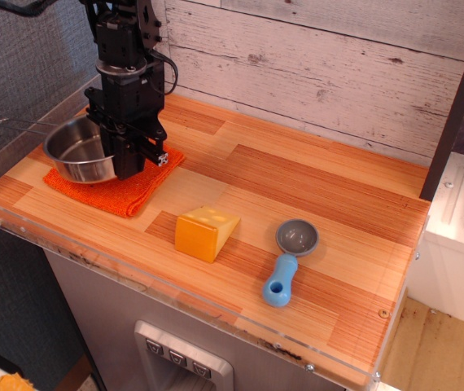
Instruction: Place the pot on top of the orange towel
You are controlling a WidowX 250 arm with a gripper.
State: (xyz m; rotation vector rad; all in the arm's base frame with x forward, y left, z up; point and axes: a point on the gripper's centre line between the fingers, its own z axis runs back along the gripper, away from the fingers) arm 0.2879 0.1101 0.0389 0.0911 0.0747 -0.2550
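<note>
The shiny steel pot (76, 151) is at the far left over the orange towel (130, 189), its thin wire handle (24, 125) pointing left. I cannot tell whether the pot rests on the towel or hangs just above it. My black gripper (128, 163) comes straight down on the pot's right rim and is shut on it. The arm hides the rim where the fingers grip and part of the towel behind it.
A yellow-orange cheese-like block (206, 231) lies in front of the towel to its right. A small grey scoop with a blue handle (289, 259) lies further right. A clear acrylic rim (20, 232) edges the wooden counter; a plank wall stands behind.
</note>
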